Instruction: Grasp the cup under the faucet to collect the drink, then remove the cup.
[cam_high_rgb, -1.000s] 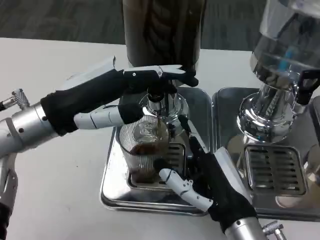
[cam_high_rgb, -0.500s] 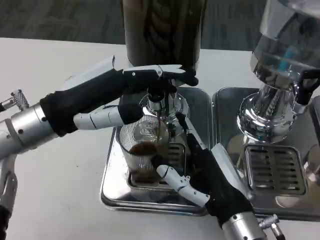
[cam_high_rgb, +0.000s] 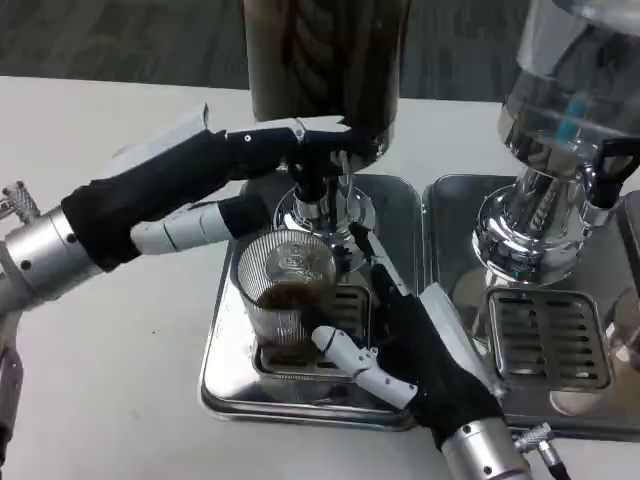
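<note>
- The ribbed clear cup (cam_high_rgb: 288, 300) is seen standing on the grille of the left steel drip tray (cam_high_rgb: 222, 370), near the middle of the desk (cam_high_rgb: 110, 330), directly below the faucet (cam_high_rgb: 312, 200) of the dark drink dispenser (cam_high_rgb: 325, 60); brown drink is visible in its lower part.
- The right hand (cam_high_rgb: 420, 345) is held open at the cup's right side, its fingers (cam_high_rgb: 350, 355) spread, so the cup is judged not to be gripped yet.
- The left hand (cam_high_rgb: 215, 170) is laid on the faucet lever, its fingers (cam_high_rgb: 300, 145) mostly spread; whether the tap is being pressed open cannot be told.
- If the lever is held too long, the cup could be overfilled and drink spilled onto the tray.
- If the cup is drawn away before the flow is stopped, drink would be poured onto the grille and the right hand.
- The ribbed wall may be slippery; with a loose hold the cup could be tipped or dropped as it is lifted over the tray's raised rim.
- A careless pull to the right could bring the cup against the second dispenser (cam_high_rgb: 560, 150) just beside it.
</note>
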